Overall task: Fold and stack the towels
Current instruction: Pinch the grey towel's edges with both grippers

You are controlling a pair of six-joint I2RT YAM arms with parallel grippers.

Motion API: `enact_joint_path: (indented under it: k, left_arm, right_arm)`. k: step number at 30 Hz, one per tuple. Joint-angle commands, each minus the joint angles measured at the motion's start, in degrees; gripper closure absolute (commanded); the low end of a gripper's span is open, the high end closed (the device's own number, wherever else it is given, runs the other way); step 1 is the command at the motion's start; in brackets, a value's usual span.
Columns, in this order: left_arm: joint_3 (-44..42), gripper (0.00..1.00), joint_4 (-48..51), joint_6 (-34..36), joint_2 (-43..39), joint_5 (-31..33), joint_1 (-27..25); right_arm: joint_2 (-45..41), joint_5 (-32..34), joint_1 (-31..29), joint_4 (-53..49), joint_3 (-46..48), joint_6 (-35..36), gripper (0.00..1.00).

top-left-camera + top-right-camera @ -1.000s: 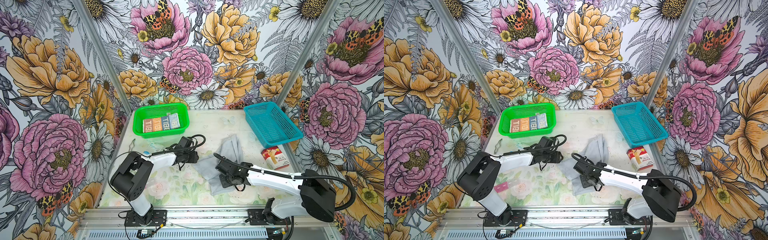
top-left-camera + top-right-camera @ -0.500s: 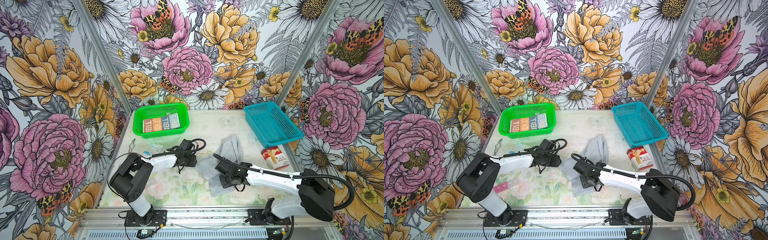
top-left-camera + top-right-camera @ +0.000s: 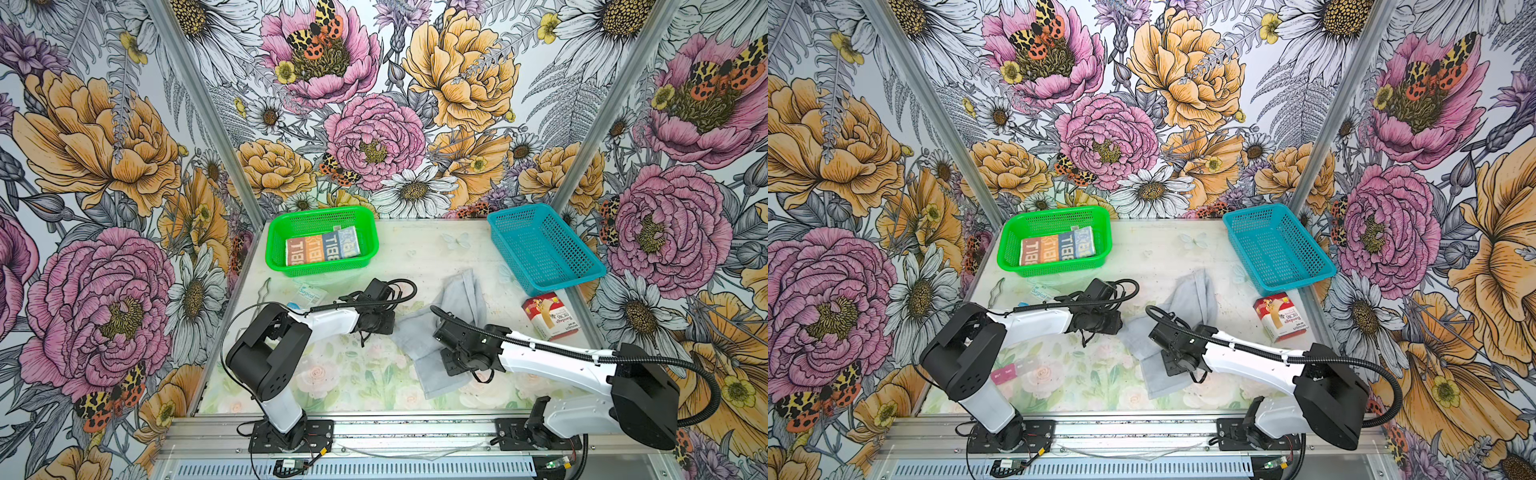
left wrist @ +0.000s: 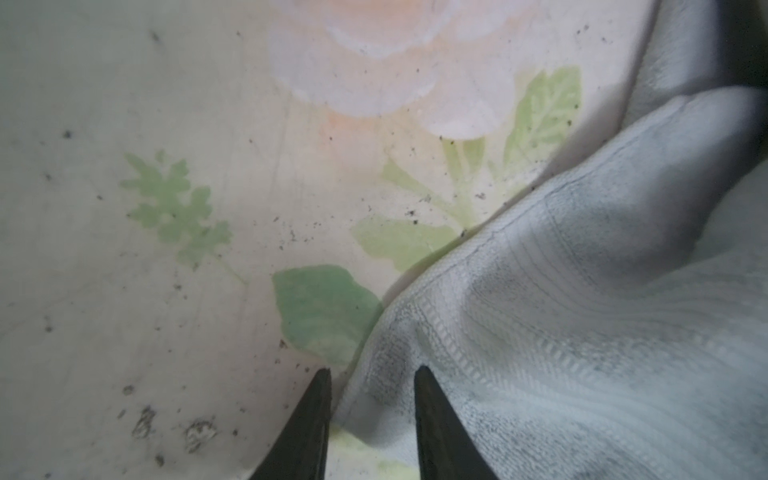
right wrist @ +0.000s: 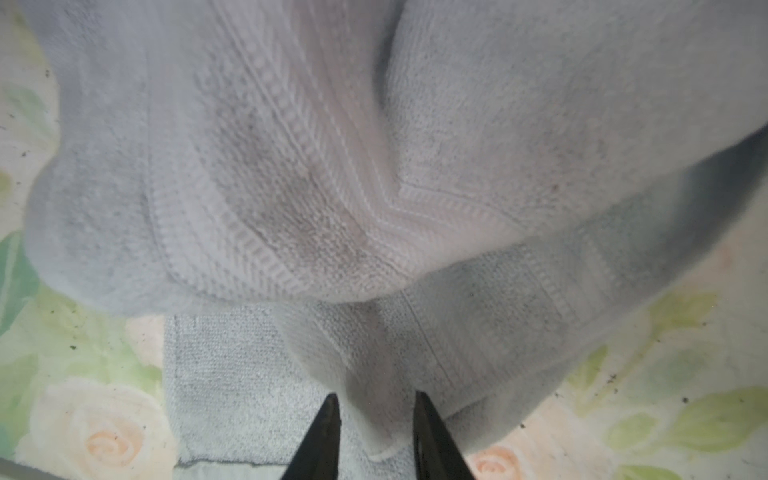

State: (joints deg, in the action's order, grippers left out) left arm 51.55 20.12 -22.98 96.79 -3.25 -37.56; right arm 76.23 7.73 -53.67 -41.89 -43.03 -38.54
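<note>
Grey towel (image 3: 461, 299): lies crumpled near the middle of the surface (image 3: 415, 249), a long part running toward the back and a flatter part toward the front edge. It is rumpled into ridges, not folded flat.

Lettered towel (image 3: 322, 249): folded, lying inside the green basket (image 3: 320, 218) at the back left, with the white letters facing up.

Left claw (image 4: 372, 374): low at the grey towel's left edge. Fingertips are apart. In the left wrist view one tip stands over the bare surface and the other on the cloth, with the hem between them.

Right claw (image 5: 376, 399): down on the front part of the grey towel. Fingertips are apart, a raised ridge of cloth sits between them, and no pinch is visible.

Blue basket (image 3: 540, 249): back right, well apart from the towel.

Red and white carton (image 3: 550, 316): lies in front of the blue basket, near the right edge.

Small sachet (image 3: 309, 296): just in front of the green basket.
</note>
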Motion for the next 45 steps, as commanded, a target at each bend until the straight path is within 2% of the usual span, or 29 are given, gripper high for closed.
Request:
enact_joint_path:
  k: [1, 3, 7, 14, 29, 40, 42, 44, 45]
  left_arm:
    - [1.38, 0.67, 2.9, 0.97, 1.67, 2.62, -0.92]
    - [1.62, 0.76, 3.51, 1.09, 1.9, 3.07, -1.07]
    - [1.52, 1.0, 4.03, 0.72, 1.68, 3.23, -1.11]
    - [0.19, 1.0, 4.0, -0.72, -0.79, 4.56, -0.72]
    - [-1.89, 1.0, 4.01, -1.37, -2.84, 5.53, 1.02]
    - [-2.14, 1.0, 4.05, -1.0, -3.13, 5.11, 1.48]
    - [-2.23, 1.0, 4.14, -0.92, -3.2, 5.06, 1.51]
    - [-2.19, 1.0, 4.18, -0.84, -3.26, 5.0, 1.45]
    - [-2.24, 1.0, 4.23, -0.84, -3.33, 4.96, 1.61]
  right_arm:
    - [-1.69, 0.63, 0.12, -1.0, -1.5, 0.05, 0.68]
    - [-1.89, 0.38, 0.09, -1.0, -1.04, 0.09, 0.68]
    - [-1.87, -0.99, 0.13, -1.0, 0.19, -0.23, 0.68]
    - [-3.03, -0.92, 0.01, -0.83, 2.71, -0.07, 0.68]
    - [4.23, -0.87, -1.4, 0.01, -0.14, 1.7, 0.68]
    - [5.91, -0.65, -1.65, 0.45, -0.5, 1.55, 0.83]
    - [6.17, -0.55, -1.6, 0.49, -0.66, 1.71, 0.88]
    - [6.39, -0.48, -1.62, 0.45, -0.88, 1.93, 1.0]
    - [6.31, -0.46, -1.65, 0.41, -0.94, 1.94, 1.0]
